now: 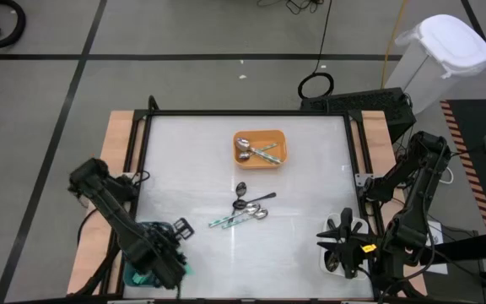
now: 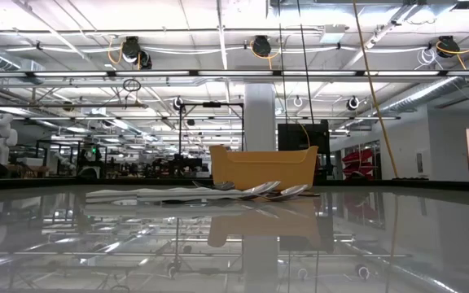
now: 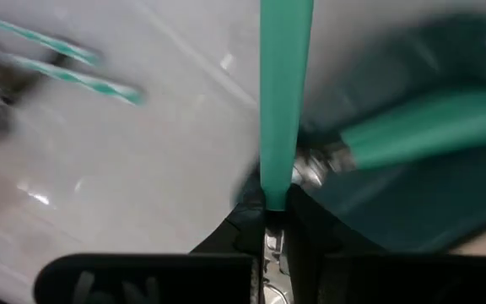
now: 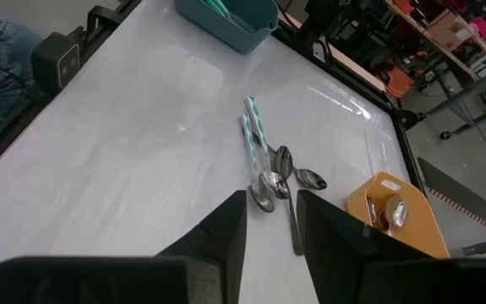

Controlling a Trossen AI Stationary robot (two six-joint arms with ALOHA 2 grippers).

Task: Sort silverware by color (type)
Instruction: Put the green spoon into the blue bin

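My left gripper [image 1: 160,253] [image 3: 275,207] hangs at the table's near left corner, over the teal tray [image 1: 135,272] [image 3: 445,203], shut on a teal-handled spoon [image 3: 283,93]. Another teal-handled spoon [image 3: 429,131] lies in that tray. A small pile of silverware [image 1: 247,207] [image 4: 270,173] [image 2: 218,193] lies flat mid-table: teal-handled, silver and black spoons. Silver spoons [image 1: 251,150] lie in the orange tray [image 1: 278,139] [image 4: 412,232]. My right gripper [image 1: 344,245] [image 4: 270,228] waits open over the white tray [image 1: 332,263] at the near right. My left gripper pinches the spoon between its two fingers where the teal handle ends [image 3: 277,196]; a bit of bare metal shows between the fingers. The fingers point down from above. The handle sticks out past the fingertips, and the spoon is lifted clear of table and tray.
The orange tray stands at the far middle of the table. A raised dark frame [image 1: 251,112] runs around the white tabletop. Bare tabletop [image 1: 192,169] lies between the pile and the teal tray. A white bin [image 1: 441,51] stands off the table, far right.
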